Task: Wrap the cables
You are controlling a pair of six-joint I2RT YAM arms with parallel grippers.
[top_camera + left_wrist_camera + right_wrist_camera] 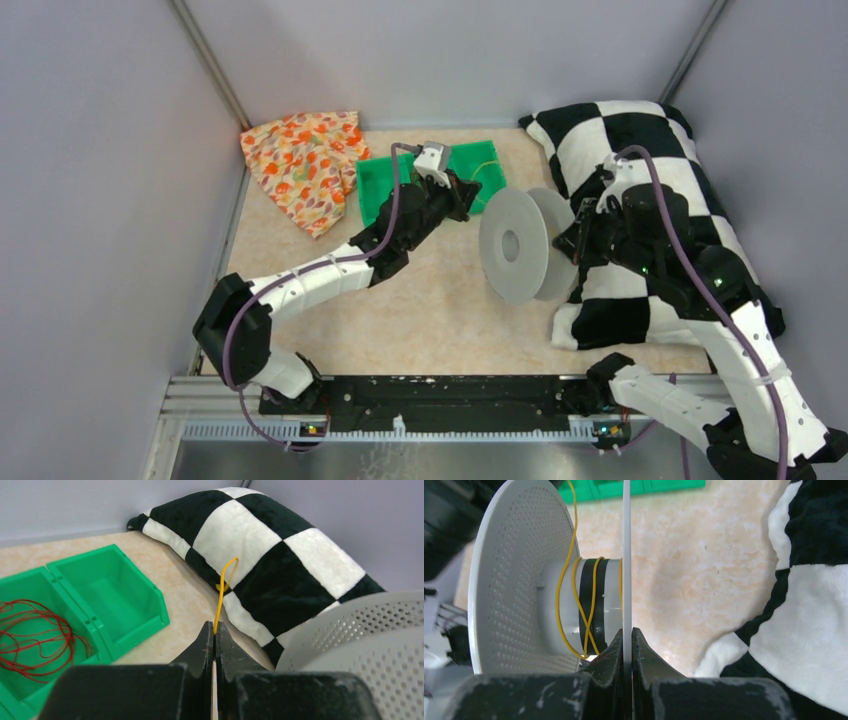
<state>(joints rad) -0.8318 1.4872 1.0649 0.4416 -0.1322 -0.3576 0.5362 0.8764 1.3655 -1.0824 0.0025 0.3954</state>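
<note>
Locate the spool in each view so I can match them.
Top external: spool right of centre, standing on edge.
Left wrist: lower right corner, perforated flange only.
Right wrist: left half, right hand pinching its near flange.
Shared landmark: checkered pillow, beside the spool in all three.

top: high, looking down | wrists: close-up, level | shared: spool [513, 246]

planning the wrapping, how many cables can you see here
2. A yellow cable is pinched in the left gripper, with yellow turns on the spool hub; a red cable lies coiled in a green bin. More may be hidden behind the arms.
</note>
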